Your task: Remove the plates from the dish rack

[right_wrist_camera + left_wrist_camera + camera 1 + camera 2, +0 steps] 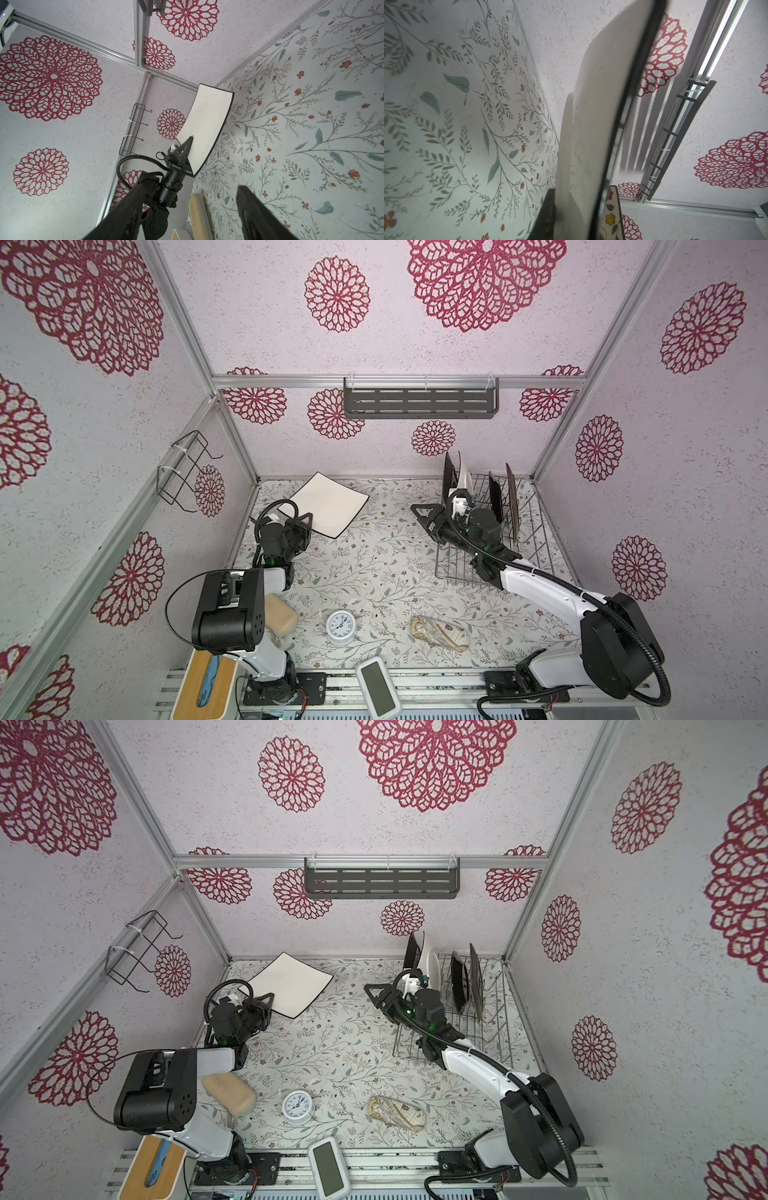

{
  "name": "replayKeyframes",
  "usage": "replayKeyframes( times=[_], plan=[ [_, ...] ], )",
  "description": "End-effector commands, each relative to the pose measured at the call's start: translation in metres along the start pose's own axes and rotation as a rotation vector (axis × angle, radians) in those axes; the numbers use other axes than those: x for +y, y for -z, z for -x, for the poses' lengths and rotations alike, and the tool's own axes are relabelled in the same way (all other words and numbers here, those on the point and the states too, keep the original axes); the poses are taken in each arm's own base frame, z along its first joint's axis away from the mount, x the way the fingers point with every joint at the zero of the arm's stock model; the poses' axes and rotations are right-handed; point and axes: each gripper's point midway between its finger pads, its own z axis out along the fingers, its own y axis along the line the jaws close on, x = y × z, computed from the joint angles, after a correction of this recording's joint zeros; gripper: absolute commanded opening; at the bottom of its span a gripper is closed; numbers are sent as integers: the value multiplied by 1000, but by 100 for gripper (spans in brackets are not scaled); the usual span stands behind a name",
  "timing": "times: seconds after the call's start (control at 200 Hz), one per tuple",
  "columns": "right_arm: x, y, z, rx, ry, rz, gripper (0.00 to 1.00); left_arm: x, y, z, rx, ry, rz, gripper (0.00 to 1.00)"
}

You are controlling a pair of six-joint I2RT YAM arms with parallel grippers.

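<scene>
Pinched plate (pixel 328 502) at its near edge in left gripper (pixel 306 519), at far left of table (pixel 374 572); resting or just above, could not tell. Judged best: lower flat, release slowly, clear of walls (pixel 266 448) close behind. Held right gripper (pixel 424 519) spread, empty, just beside rack (pixel 536 539), more plates (pixel 512 506) upright inside. Saw open room mid-table.

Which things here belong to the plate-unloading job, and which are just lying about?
Job: white square plate in the left gripper, standing plates, dish rack, open right gripper.
Lying about: clock, beige block, patterned pouch, tissue box, black wire holder, grey shelf.
</scene>
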Motion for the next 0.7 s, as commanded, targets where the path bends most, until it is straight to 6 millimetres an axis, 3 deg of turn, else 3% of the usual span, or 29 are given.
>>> replayKeyframes(
  times=[0.0,0.696],
  plan=[
    [15,-5,8,-32,64,15,73,-57,8,22,-84,-64,-210,0],
    [1,-17,-11,20,94,-51,75,-13,29,48,-240,12,-102,0]
  ],
)
